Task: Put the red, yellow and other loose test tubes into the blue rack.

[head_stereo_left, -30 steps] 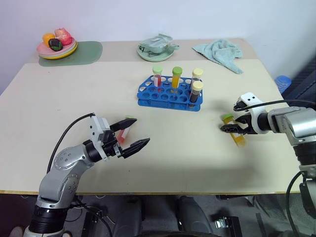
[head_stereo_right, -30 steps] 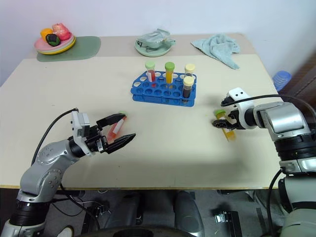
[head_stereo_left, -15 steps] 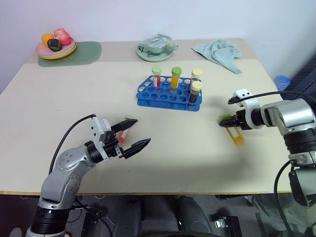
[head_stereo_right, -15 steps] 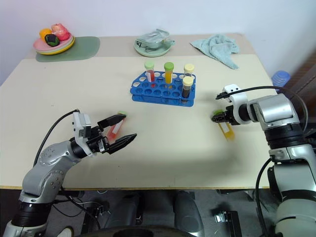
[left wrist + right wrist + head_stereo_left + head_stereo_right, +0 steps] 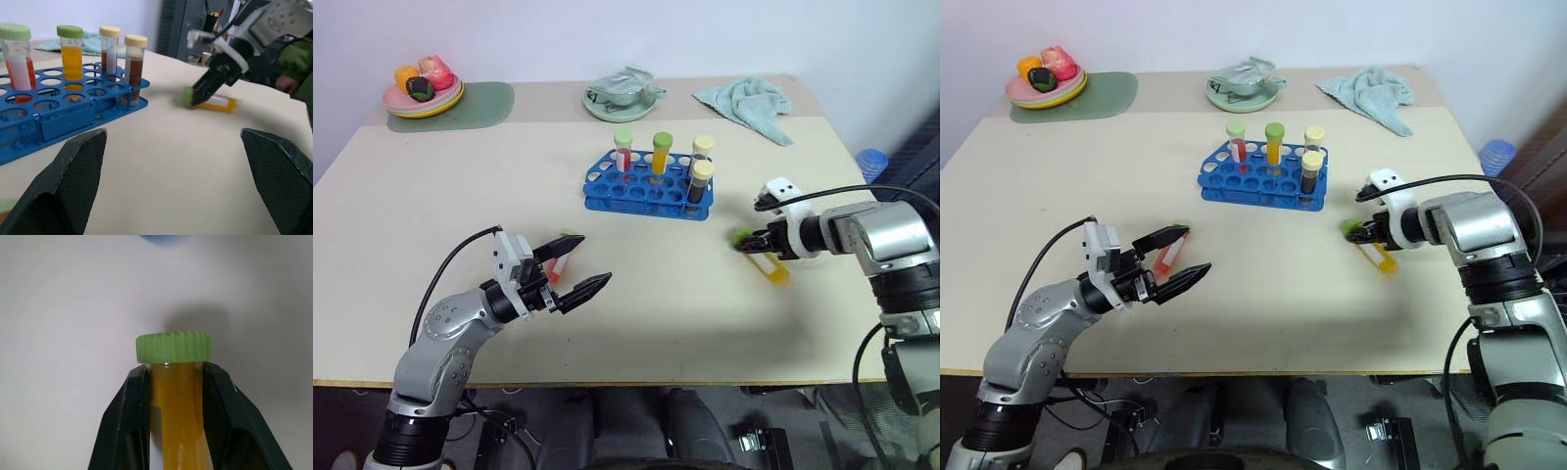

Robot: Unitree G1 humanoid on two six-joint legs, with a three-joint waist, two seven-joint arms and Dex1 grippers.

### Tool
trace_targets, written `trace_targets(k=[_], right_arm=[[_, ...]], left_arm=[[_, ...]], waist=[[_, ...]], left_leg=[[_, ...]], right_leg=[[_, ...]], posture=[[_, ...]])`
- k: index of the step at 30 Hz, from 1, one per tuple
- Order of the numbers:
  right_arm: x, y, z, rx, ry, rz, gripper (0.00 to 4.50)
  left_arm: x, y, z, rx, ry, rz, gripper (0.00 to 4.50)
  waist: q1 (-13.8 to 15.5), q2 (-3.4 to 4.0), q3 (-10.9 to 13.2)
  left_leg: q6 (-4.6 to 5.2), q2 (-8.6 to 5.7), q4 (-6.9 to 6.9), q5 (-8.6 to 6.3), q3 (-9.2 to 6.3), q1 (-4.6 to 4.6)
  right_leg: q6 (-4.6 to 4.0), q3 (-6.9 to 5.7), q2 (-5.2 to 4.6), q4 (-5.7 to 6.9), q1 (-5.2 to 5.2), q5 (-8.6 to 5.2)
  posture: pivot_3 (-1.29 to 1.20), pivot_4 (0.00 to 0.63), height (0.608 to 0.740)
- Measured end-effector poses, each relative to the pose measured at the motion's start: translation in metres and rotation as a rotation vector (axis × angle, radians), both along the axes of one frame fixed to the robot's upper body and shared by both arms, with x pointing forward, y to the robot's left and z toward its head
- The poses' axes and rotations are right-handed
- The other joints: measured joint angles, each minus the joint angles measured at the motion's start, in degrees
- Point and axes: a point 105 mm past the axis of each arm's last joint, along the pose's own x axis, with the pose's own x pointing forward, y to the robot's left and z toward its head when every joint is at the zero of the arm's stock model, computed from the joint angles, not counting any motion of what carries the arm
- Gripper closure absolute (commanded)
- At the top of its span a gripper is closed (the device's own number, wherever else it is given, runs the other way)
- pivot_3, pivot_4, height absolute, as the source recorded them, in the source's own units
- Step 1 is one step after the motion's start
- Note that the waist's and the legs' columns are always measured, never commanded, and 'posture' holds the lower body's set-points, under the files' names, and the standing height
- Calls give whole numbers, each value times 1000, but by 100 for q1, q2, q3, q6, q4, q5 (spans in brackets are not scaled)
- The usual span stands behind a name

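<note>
Table (image 5: 431, 196): a pale beige top across the middle of both eye views; a second, darker strip runs along its far edge in the upper part of the frame.
Blue rack (image 5: 649, 192): centre of the frame, slightly above the middle, standing flat on the table. Four capped tubes stand upright in it. The left wrist view tells them apart: red liquid with a green cap, orange-yellow with a green cap, and two cream-capped ones, the nearer holding dark brown liquid.
Green mat (image 5: 480, 103): upper left, carrying a plate of toy food (image 5: 423, 90).
Towel (image 5: 749, 106): upper right, crumpled, pale green.
Green dish (image 5: 624, 98): top centre, with something crumpled in it.
Left gripper (image 5: 571, 268): lower left of the frame, fingers spread wide with nothing between them. In its own wrist view the two fingertips sit at the bottom corners, well apart.
Right gripper (image 5: 753, 242): right of centre, fingers closed on the yellow tube just under the cap. The right wrist view shows this up close, both black fingers pressed against the tube's sides.
Yellow tube (image 5: 762, 260): right of the rack, tilted, its green cap toward the rack. Whether its far end is touching the table I cannot tell.
Red tube (image 5: 562, 258): lower left, lying on the table behind the left gripper's upper finger, green cap away from the robot. The right eye view shows more of its red body.
</note>
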Motion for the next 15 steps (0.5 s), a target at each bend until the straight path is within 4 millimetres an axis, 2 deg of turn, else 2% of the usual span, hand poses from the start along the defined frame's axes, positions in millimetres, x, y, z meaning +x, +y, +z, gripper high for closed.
trace_targets(k=[3,6,9,15], right_arm=[[-7,41,45,247,-218,151,3701],[-9,58,69,360,-408,188,3701],[7,69,73,449,-521,103,3701],[52,82,61,556,-719,-130,3701]], left_arm=[[0,0,0,2,1,-1,0],[0,1,0,5,3,2,0],[2,4,1,13,1,9,0],[4,14,5,15,10,42,0]], waist=[[19,-1,1],[50,-5,0],[32,-5,0],[-21,-1,2]], left_leg=[[0,0,3,0,-4,-4],[0,-2,6,0,-5,-7],[-1,-3,8,0,-3,-7],[-2,0,-1,1,2,-5]], right_leg=[[4,-3,-1,-3,2,2],[9,-4,-6,-8,5,4],[11,-2,-6,-5,2,6],[11,1,-2,4,-12,6]], posture=[[0,150,740],[0,150,740],[0,150,740],[0,150,740]])
